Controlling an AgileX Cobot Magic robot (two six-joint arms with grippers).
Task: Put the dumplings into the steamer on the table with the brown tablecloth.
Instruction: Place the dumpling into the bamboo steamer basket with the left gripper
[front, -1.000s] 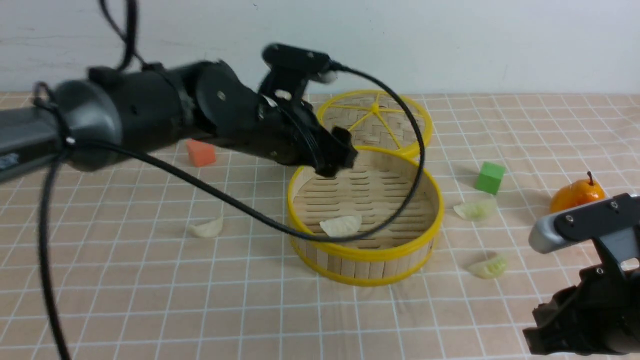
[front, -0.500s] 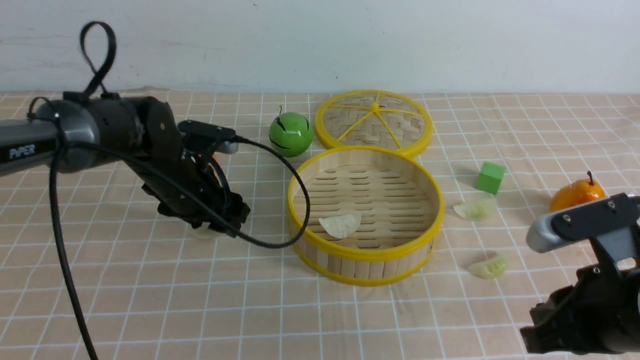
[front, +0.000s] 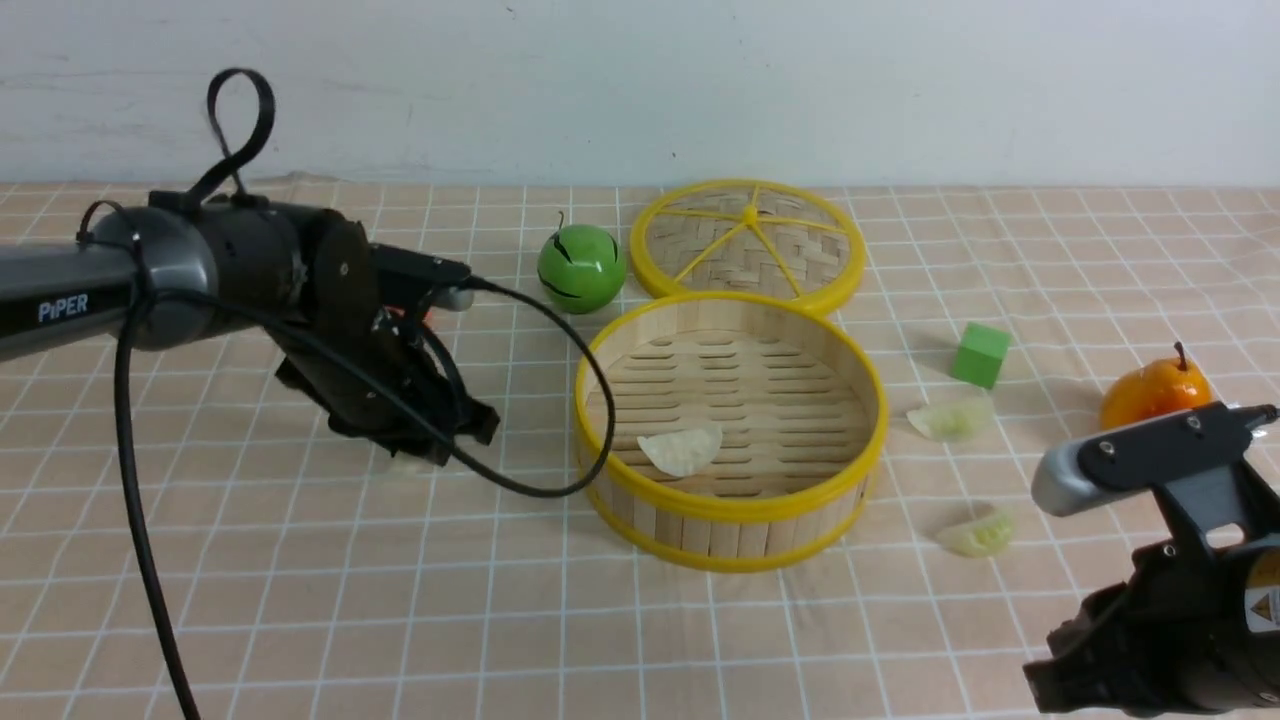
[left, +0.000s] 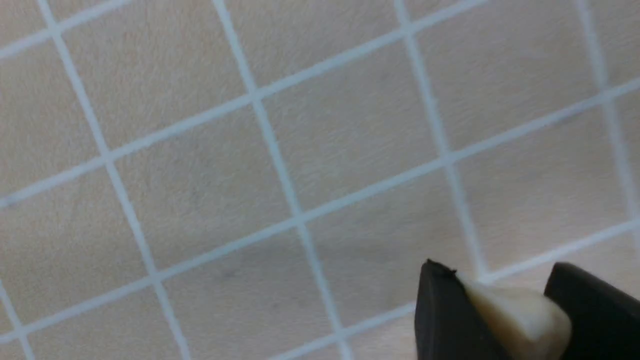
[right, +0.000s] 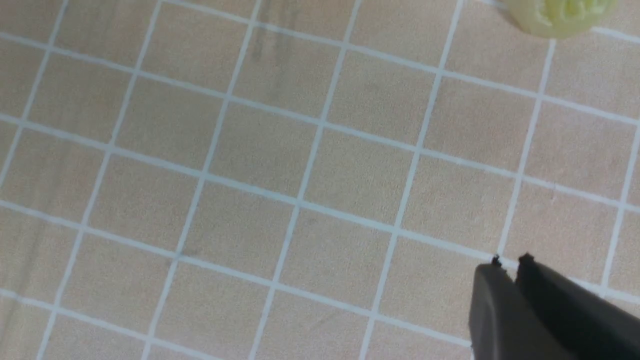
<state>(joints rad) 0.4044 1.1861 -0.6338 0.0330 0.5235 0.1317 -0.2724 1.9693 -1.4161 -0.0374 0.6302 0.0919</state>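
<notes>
**Your left gripper (front: 425, 445) is pinched on an off-white dumpling (left: 520, 317), low on the brown tablecloth (front: 300, 600) to the left of the steamer (front: 730, 505).**
You have open cloth between the two, though the arm's black cable (front: 590, 420) loops across the steamer's left wall. Another white dumpling (front: 682, 450) lies inside the steamer. Two green dumplings (front: 950, 418) (front: 977, 533) sit on its right, near a green cube (front: 980, 355) and an orange fruit (front: 1153, 390). The lid (front: 748, 240) and a green ball (front: 582, 268) stand behind. Your right gripper (right: 507, 265) hangs at the near right, its fingers almost together and empty.
</notes>
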